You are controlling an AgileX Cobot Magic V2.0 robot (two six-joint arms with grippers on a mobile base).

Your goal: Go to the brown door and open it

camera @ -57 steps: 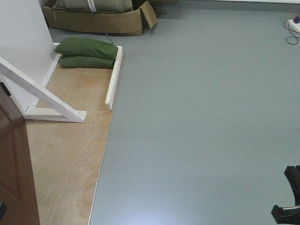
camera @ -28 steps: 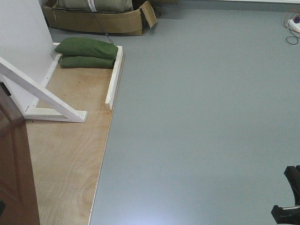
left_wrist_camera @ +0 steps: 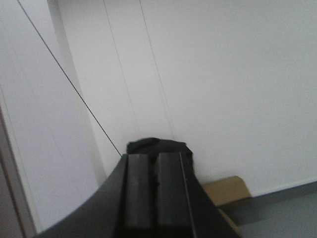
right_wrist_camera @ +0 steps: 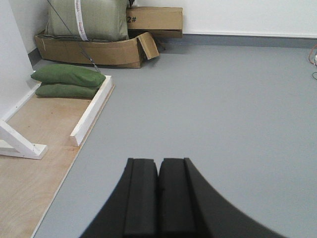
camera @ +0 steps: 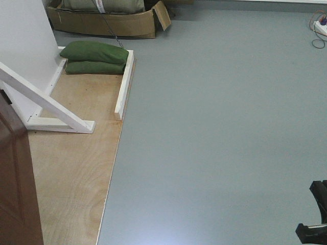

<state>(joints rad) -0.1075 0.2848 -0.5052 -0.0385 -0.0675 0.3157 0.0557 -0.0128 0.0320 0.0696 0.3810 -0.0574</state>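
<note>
The brown door (camera: 15,178) fills the lower left corner of the front view, with its edge standing over the plywood floor (camera: 76,168). No handle shows. My left gripper (left_wrist_camera: 154,157) is shut with its pads pressed together and holds nothing I can see. It points at a white panelled wall (left_wrist_camera: 213,84), and a dark blurred shape sits just past its tips. My right gripper (right_wrist_camera: 159,162) is shut and empty, held low over the grey floor (right_wrist_camera: 223,99). A black part of the right arm (camera: 314,214) shows at the lower right of the front view.
A white wooden brace (camera: 46,104) and a white rail (camera: 124,84) frame the plywood. Two green sandbags (camera: 97,57) lie at its far end. Cardboard boxes (camera: 102,20) stand at the back. Cables (camera: 318,28) lie at the far right.
A small dark part at the bottom left edge by the door has slipped out of the front view. The door edge has barely shifted, and the right arm has not moved.
</note>
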